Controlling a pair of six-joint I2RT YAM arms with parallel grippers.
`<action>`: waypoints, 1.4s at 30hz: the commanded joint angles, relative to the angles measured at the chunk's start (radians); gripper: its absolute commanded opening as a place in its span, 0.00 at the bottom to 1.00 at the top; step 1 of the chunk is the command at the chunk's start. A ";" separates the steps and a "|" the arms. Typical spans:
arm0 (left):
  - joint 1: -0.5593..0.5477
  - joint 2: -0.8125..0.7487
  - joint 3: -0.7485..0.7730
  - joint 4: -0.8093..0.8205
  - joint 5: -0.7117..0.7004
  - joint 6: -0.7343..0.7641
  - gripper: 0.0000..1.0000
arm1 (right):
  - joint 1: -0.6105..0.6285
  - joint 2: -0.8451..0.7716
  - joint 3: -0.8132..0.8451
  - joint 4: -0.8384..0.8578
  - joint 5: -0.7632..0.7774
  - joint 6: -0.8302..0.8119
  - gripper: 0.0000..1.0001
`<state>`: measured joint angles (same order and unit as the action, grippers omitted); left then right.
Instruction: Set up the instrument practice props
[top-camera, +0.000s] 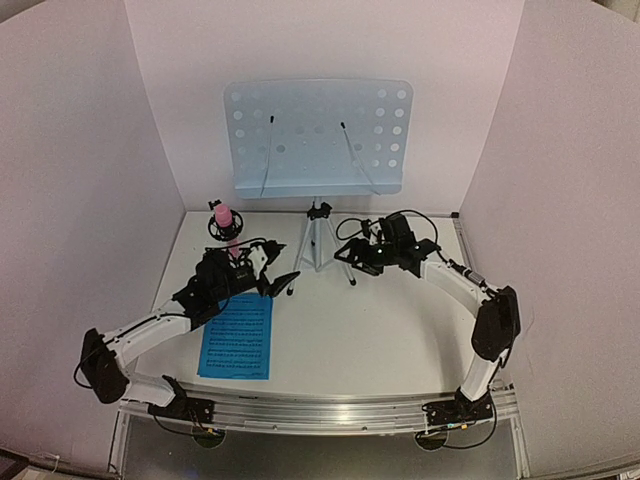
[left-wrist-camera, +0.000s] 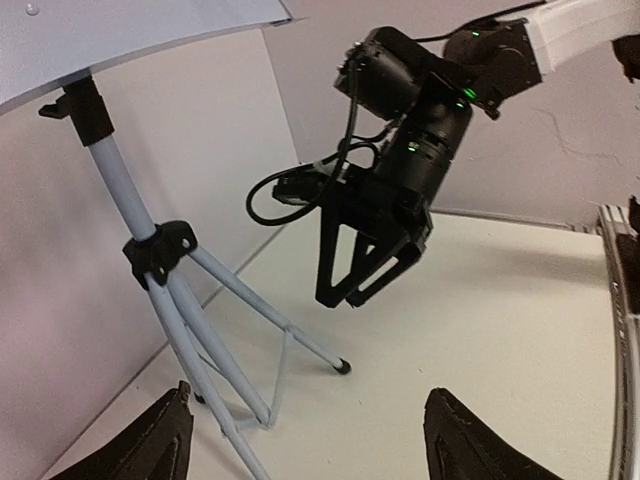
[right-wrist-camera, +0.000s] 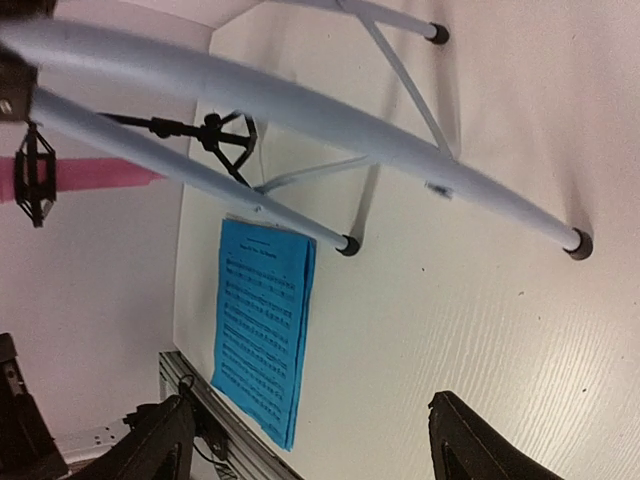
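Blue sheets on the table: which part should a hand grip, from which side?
Probably the long edge facing the table's middle, coming down from above with the left hand: the blue sheets lie flat, so only an edge offers hold.

Faint wood grain is being shown by the matt white bench (right-wrist-camera: 500, 330), smooth pale metal by the tripod (right-wrist-camera: 300, 108).

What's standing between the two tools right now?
The tripod, legs spread, stands between the left tool and the right tool; the top view shows it.
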<state>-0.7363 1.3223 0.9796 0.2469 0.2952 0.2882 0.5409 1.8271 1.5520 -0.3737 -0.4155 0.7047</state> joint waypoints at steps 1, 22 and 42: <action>0.018 -0.199 -0.044 -0.466 0.061 0.062 0.78 | 0.100 -0.025 -0.022 -0.093 0.147 -0.057 0.78; 0.510 -0.062 0.136 -1.282 0.028 -0.198 0.87 | 0.447 0.368 0.266 -0.137 0.221 -0.021 0.75; 0.711 0.131 -0.133 -1.238 -0.073 -0.843 0.75 | 0.492 0.669 0.560 -0.117 0.237 0.260 0.73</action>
<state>-0.0252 1.4908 0.8430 -1.0099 0.2930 -0.4465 1.0194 2.4389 2.0553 -0.4969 -0.1950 0.8750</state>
